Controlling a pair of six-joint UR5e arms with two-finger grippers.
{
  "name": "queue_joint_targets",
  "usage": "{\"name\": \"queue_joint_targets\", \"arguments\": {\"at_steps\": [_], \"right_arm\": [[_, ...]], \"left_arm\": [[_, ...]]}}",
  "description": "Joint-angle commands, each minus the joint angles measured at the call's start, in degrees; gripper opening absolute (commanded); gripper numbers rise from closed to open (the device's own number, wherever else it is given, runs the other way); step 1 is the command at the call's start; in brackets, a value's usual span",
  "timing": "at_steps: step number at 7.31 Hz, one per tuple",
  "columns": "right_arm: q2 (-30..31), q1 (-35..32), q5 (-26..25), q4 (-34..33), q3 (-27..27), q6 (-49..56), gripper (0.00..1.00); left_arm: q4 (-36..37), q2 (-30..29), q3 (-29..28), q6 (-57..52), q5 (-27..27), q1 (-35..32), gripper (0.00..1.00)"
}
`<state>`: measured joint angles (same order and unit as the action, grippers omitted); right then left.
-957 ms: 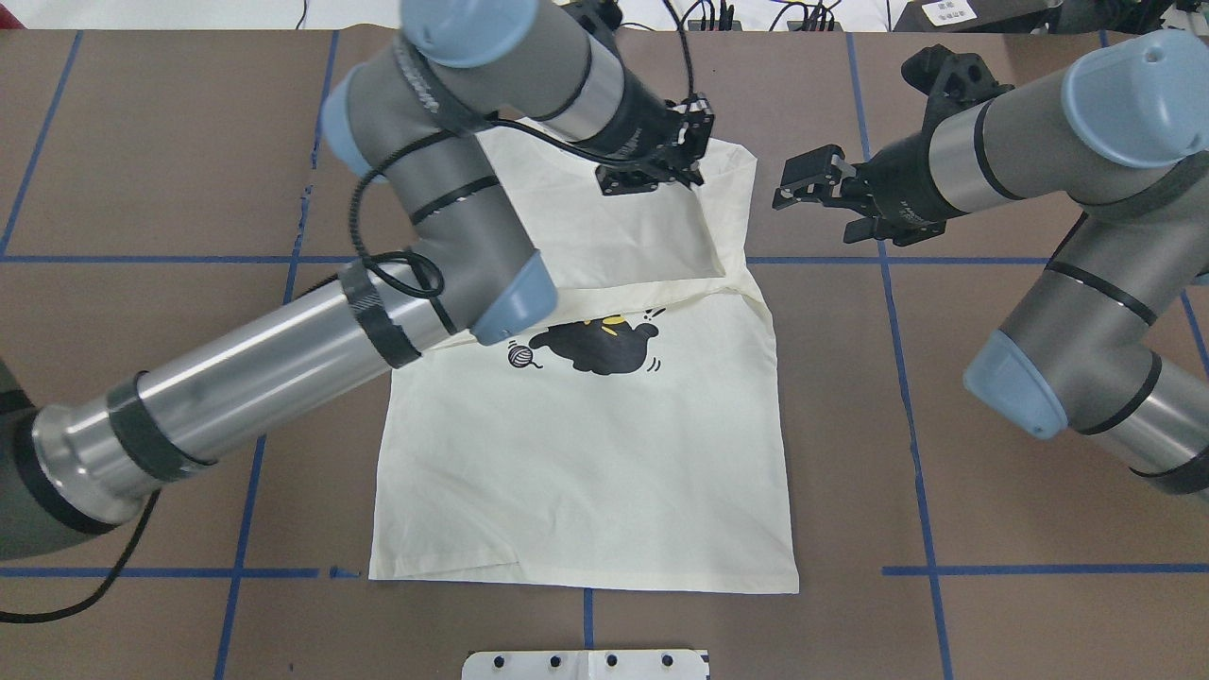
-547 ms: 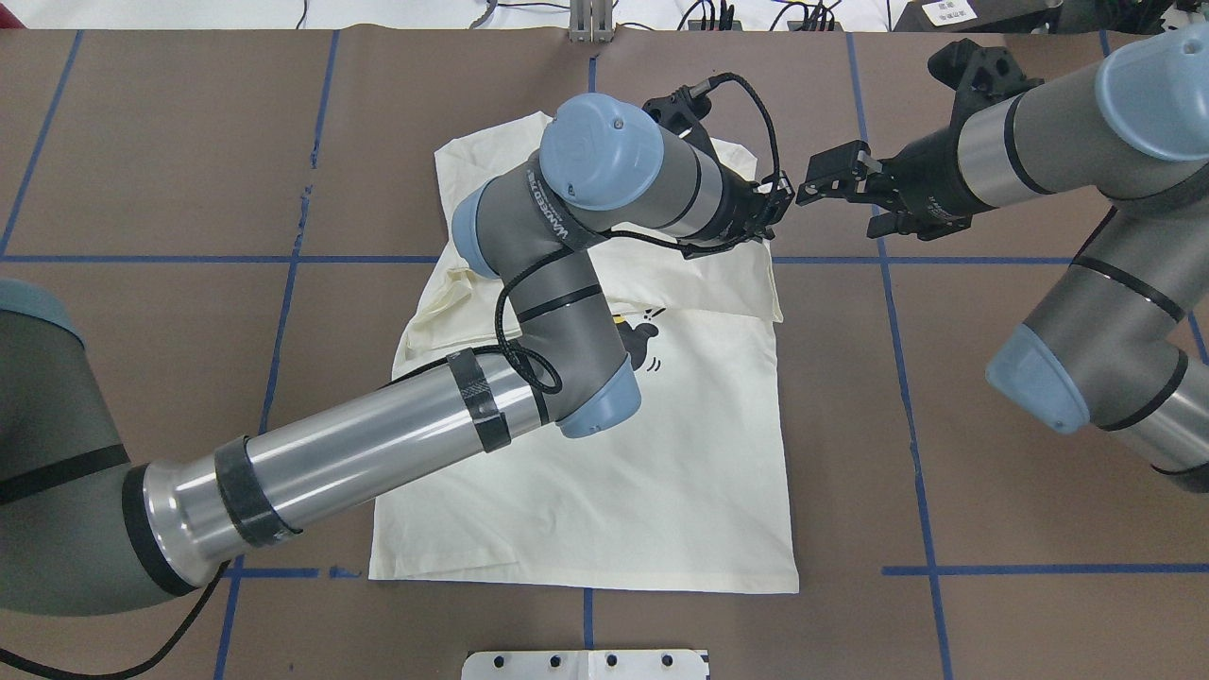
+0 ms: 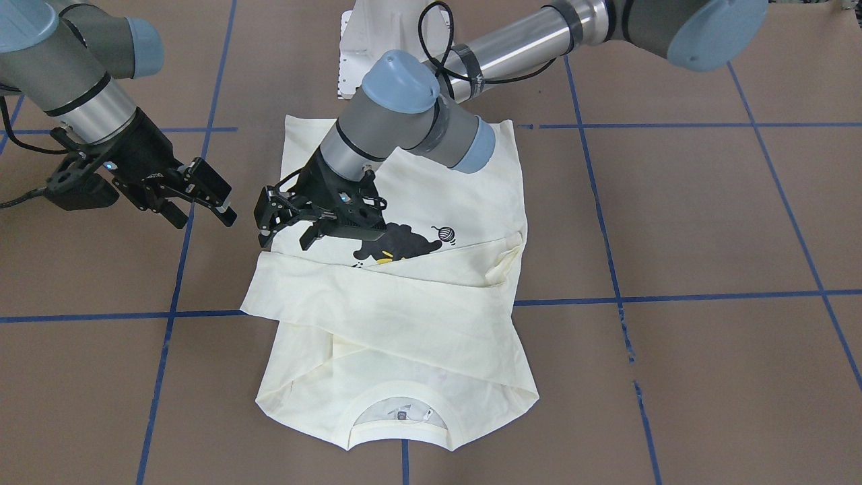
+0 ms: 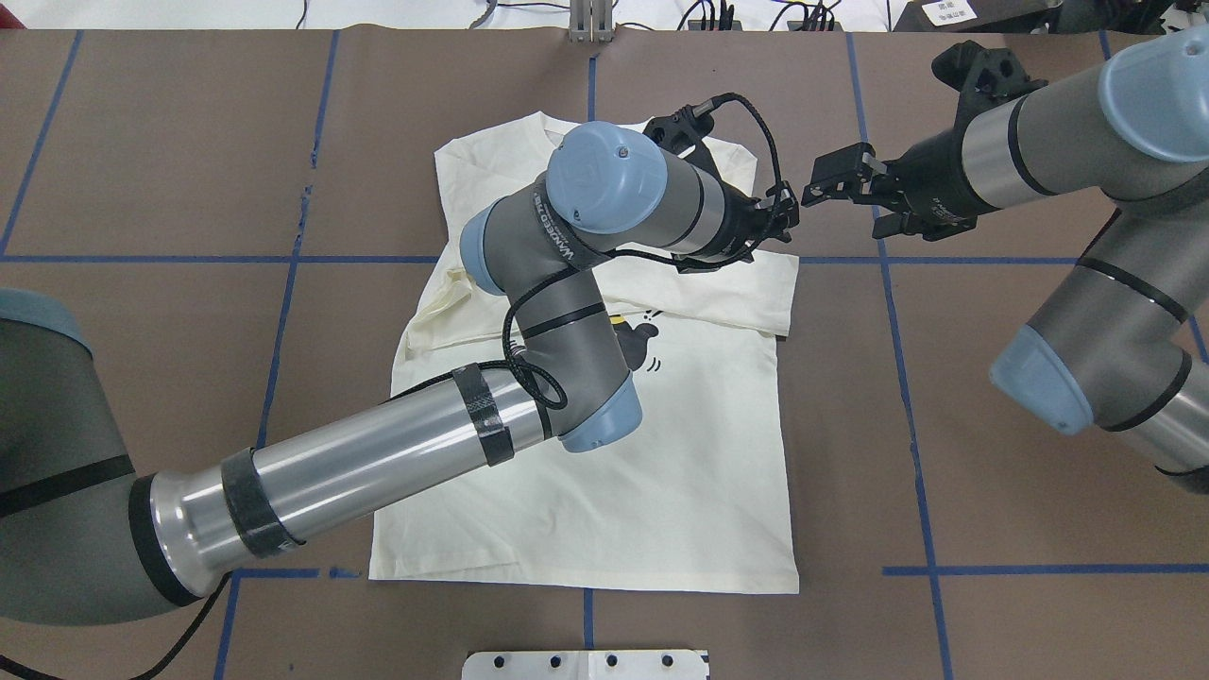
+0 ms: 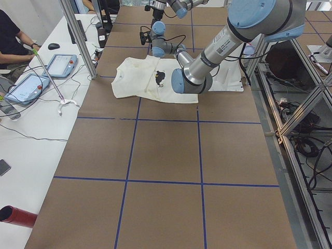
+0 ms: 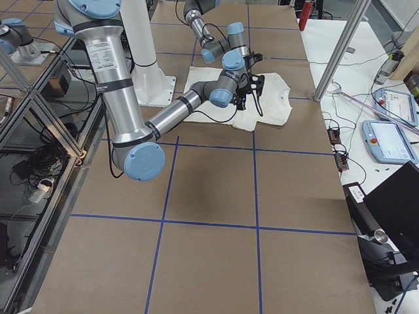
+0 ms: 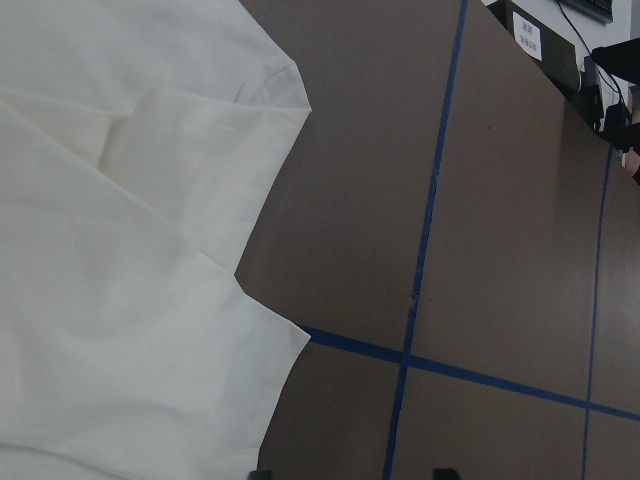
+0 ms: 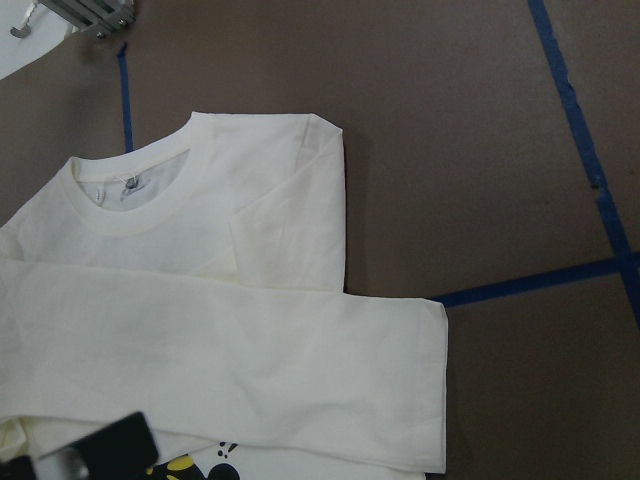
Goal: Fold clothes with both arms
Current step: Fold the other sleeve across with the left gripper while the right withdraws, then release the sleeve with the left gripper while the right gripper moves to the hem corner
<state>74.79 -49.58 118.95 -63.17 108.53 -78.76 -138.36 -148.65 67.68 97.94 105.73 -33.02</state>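
Note:
The clothes are one cream long-sleeved shirt lying flat, front up, collar on the side away from the robot. A black cat print shows at mid chest. A sleeve is folded across the chest, its cuff end lying just past the shirt's right edge. My left gripper hovers open over that edge with nothing between its fingers, and the left wrist view shows only cloth edge and table. My right gripper is open just right of the shirt, close to the left one and off the cloth.
Blue tape lines grid the brown table. The white pedestal base sits at the near edge. In the exterior left view a side table holds tablets, with a person seated beside it and a metal post.
My left arm has swung right across the shirt's top, and the sleeve band now reaches past the shirt's right edge. The right gripper has shifted slightly right.

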Motion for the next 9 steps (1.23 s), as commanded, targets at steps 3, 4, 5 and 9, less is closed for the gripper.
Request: {"name": "queue_joint_targets", "arguments": {"at_steps": [3,4,5,9], "right_arm": [[7.11,24.45,-19.99,-0.28,6.86,-17.77,0.98],[7.65,30.97,-25.73,-0.46,7.31,-23.4,0.96],[8.7,37.91,-33.44,-1.07,8.36,-28.24,0.92],[8.79,48.77,-41.78,-15.46,12.93,-37.85,0.78]], "left_arm": [[5.89,21.36,22.21,-2.83,6.49,-4.68,0.67],[10.44,22.95,24.41,-5.19,8.42,-5.56,0.64],[13.44,23.84,25.91,-7.48,8.52,-6.44,0.64],[13.47,24.64,25.93,-7.15,8.0,-6.53,0.69]]}}
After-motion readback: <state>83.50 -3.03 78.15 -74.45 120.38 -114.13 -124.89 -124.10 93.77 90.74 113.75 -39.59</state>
